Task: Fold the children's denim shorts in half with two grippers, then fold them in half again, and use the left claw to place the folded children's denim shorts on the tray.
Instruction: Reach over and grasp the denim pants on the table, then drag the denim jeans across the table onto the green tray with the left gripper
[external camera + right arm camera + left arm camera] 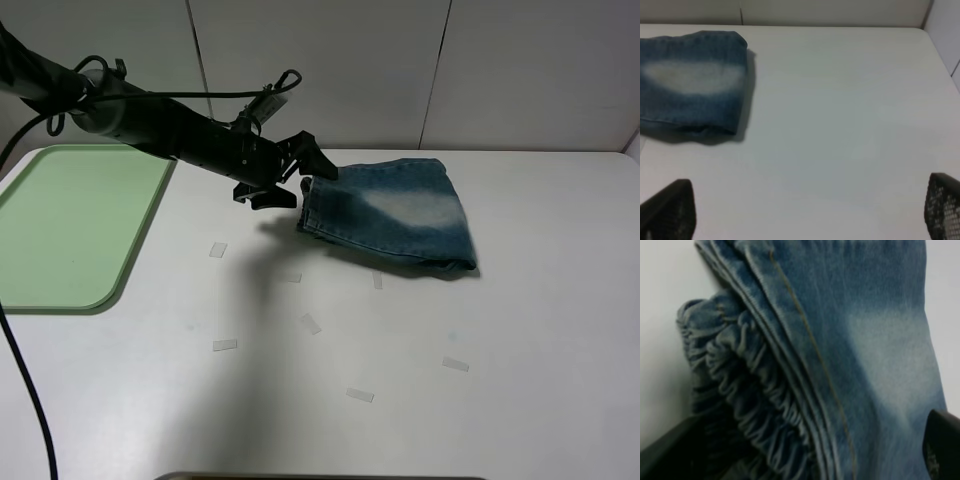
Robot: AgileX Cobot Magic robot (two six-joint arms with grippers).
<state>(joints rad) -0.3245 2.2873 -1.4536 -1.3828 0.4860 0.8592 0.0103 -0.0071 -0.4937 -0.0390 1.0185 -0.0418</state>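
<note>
Here's the left claw (297,178), reaching in from the left side of the white table (520,340), jaws spread wide and set at the near end of the denim shorts (395,215). Up close, the gathered elastic waistband (740,390) bunches between its black fingers (670,455), one on either side of the cloth. Nothing is pinched, and whether a finger touches the denim I can't tell. The shorts lie folded into a compact bundle just right of the table's middle, pale faded patch on top. The long axis runs across the table, waistband end pointing at the claw, far end angled a little toward the table's front edge. The green tray (70,225) sits well apart, at the left edge. Short clear tape strips (225,344) dot the table in front. The right gripper (805,210) hangs over bare table, jaws fully apart with nothing between them, well clear of the shorts
</note>
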